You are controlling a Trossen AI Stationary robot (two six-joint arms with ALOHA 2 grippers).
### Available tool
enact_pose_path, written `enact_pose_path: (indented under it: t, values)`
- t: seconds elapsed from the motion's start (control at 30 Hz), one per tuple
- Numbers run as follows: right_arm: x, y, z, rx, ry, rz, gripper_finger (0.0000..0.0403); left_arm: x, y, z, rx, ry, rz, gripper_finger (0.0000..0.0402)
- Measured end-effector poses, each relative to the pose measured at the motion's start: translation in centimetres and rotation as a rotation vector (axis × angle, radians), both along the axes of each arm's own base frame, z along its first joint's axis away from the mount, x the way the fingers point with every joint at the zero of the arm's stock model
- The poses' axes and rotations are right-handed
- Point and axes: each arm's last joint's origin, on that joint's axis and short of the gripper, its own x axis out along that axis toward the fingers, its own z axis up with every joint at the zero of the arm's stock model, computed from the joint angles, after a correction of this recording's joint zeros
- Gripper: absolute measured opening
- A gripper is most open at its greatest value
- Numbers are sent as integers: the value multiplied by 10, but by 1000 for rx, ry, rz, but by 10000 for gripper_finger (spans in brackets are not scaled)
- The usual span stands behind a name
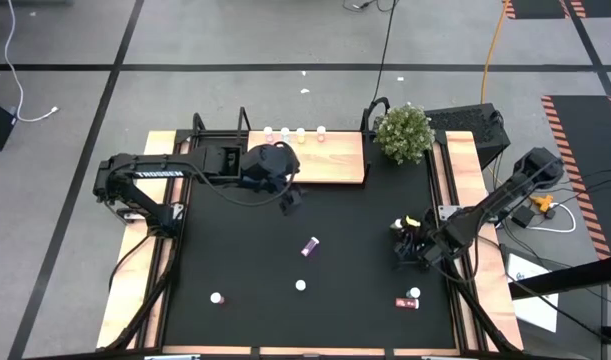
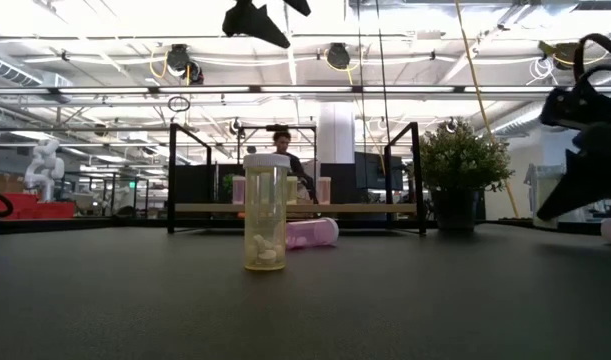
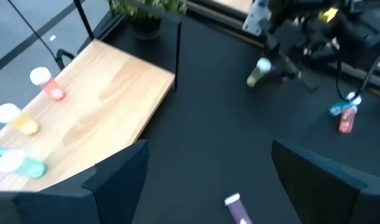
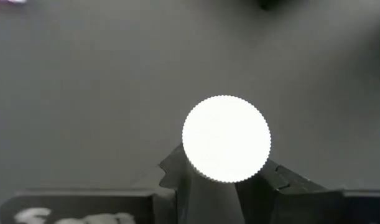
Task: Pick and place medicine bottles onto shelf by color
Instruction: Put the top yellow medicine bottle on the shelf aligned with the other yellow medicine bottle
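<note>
The right pincer (image 4: 226, 180) is closed around a white-capped bottle (image 4: 226, 138) on the counter's (image 1: 245, 260) right side. A potted plant (image 1: 403, 132) stands beside the shelf (image 1: 335, 160), where the left pincer (image 1: 290, 198) hovers wide open.

The left arm reaches in from the table's left edge toward the far middle, its left gripper (image 1: 290, 200) raised with 2 fingers (image 3: 118, 177) spread wide. The right arm bends inward from the right edge, its right gripper (image 1: 407, 240) lowered, fingers (image 4: 177, 171) drawn close together.
</note>
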Motion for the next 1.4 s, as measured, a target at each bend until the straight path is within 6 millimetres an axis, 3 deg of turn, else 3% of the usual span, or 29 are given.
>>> enact_pose_path:
  t: [0.13, 0.27, 0.43, 0.6, 0.87, 1.17, 1.3, 1.4]
  values:
    - [20, 7, 11, 39, -70, 109, 93, 4, -3, 5, -14, -72, -14, 340]
    - [51, 12, 40, 54, -137, 294, 93, 24, -16, 4, 33, -161, -160, 340]
    - [83, 4, 88, 56, -199, 512, 93, 51, -40, -13, 126, -210, -456, 340]
    - [103, -8, 114, 58, -218, 617, 93, 72, -50, -34, 123, -222, -495, 340]
    - [125, -14, 106, 80, -133, 692, 93, 99, -47, -68, 48, -206, -438, 339]
    - [134, -12, 102, 72, -149, 733, 93, 111, -55, -96, 46, -144, -494, 339]
    - [133, -13, 104, 63, -159, 742, 94, 111, -61, -98, 44, -131, -507, 336]
    - [133, -13, 104, 58, -152, 747, 94, 111, -61, -98, 54, -130, -493, 312]
